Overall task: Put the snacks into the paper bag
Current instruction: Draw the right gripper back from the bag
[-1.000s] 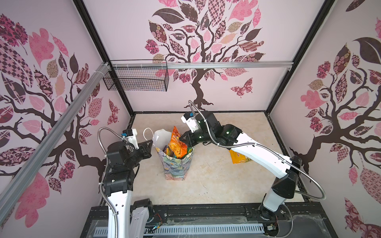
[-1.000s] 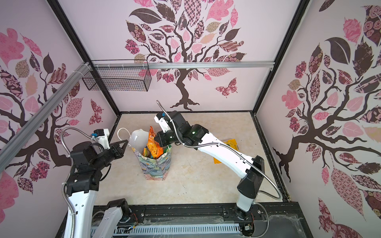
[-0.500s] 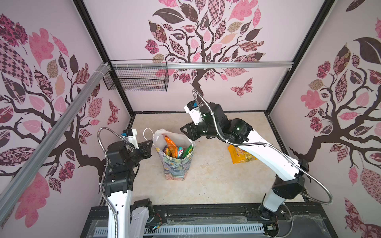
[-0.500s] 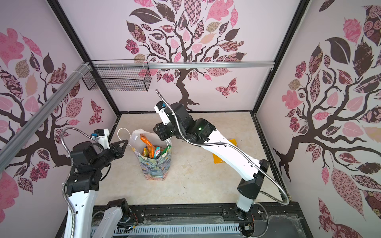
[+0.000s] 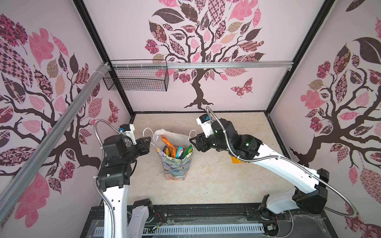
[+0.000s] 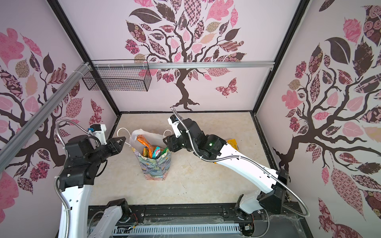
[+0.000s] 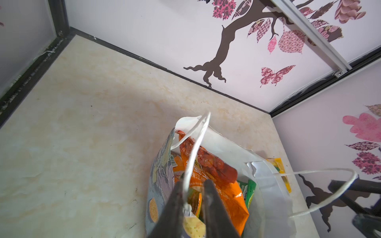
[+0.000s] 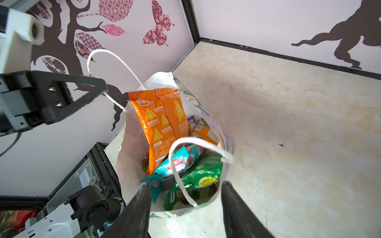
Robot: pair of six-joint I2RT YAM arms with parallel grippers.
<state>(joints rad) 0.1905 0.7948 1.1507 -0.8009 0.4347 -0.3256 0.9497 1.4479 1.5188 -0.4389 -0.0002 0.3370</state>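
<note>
1. Top views, both, left of centre: left gripper (image 5: 148, 141), jaws narrowly parted. A white cord handle (image 7: 193, 152) runs between them, apparently unpinched.
2. Centre: paper bag (image 5: 175, 169), upright, mouth up; we judge it thin-walled and easily tipped.
3. Inside it, snacks: orange packet (image 5: 166, 142) on end, long axis near vertical, leaning on the white inner wall. Teal packet (image 5: 179, 151) and green packet (image 5: 188, 150) sit alongside.
4. Right of centre: right gripper (image 5: 192, 144), jaws wide, empty.
5. Further right: yellow packet (image 6: 232, 143), flat on the table (image 5: 216, 181), outside the bag, partly hidden by the right arm (image 5: 278, 167). We judge it light, crinkly and slippery; we would pinch a sealed edge.
</note>
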